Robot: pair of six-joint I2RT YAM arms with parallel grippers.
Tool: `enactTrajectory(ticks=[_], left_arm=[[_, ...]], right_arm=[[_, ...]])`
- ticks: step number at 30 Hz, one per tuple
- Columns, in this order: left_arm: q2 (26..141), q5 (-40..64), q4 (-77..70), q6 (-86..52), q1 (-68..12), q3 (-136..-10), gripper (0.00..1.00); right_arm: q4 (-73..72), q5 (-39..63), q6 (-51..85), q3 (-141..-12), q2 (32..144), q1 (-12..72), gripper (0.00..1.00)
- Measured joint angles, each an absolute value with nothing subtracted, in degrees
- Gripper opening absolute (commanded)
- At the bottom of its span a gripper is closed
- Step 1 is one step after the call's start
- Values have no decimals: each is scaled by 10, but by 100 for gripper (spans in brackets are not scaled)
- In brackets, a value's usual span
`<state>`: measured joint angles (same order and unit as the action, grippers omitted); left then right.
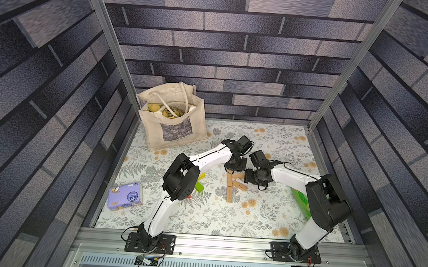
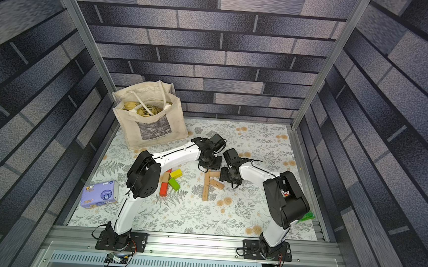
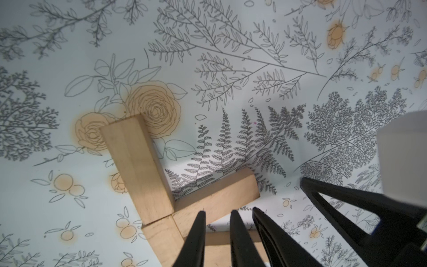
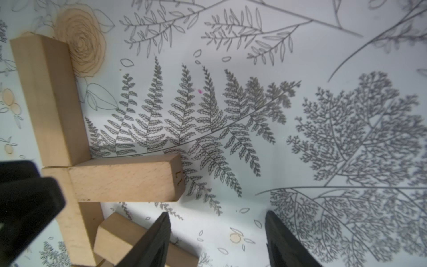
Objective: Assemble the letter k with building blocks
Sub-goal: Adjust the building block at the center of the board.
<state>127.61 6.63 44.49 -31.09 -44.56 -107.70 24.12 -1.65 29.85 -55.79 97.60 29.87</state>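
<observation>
As seen in both top views, flat on the flowered table (image 1: 266, 215) between the two arms: letter k (image 1: 230, 185) made of plain tan building blocks. Spine running away from the robot, two of its blocks showing end to end, far end hidden under the left gripper (image 1: 232, 169). Two blocks, one square to the spine and one slanted, branching from the spine's middle toward the right arm's side, both touching the spine. Left gripper hanging right over the spine's far part; in the left wrist view, fingers (image 3: 198, 233) pressed near together with tan wood showing beneath, grip on any block not discernible. Right gripper (image 1: 246, 175) just beside the outer end of the far branching block; in the right wrist view, fingers (image 4: 159, 240) spread wide over bare table, one tan block partly hidden behind a finger. Well apart on the left arm's side, beside its elbow, a loose cluster: yellow block (image 2: 176, 173), green block (image 2: 174, 184), red block (image 2: 163, 189) and one tan block (image 2: 166, 177). Purple tissue pack (image 2: 99, 194) near the left edge. Canvas tote bag (image 2: 151, 124) upright in the far left corner. Green package (image 2: 308, 216) partly hidden behind the right arm.
</observation>
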Motion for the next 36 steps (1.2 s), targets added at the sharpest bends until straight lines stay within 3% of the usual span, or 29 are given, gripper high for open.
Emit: enactTrajectory(ticks=[36], left_arm=[[1335, 77, 458, -311, -453, -1123, 28]], right_arm=[[241, -40, 307, -566, 984, 292, 67]])
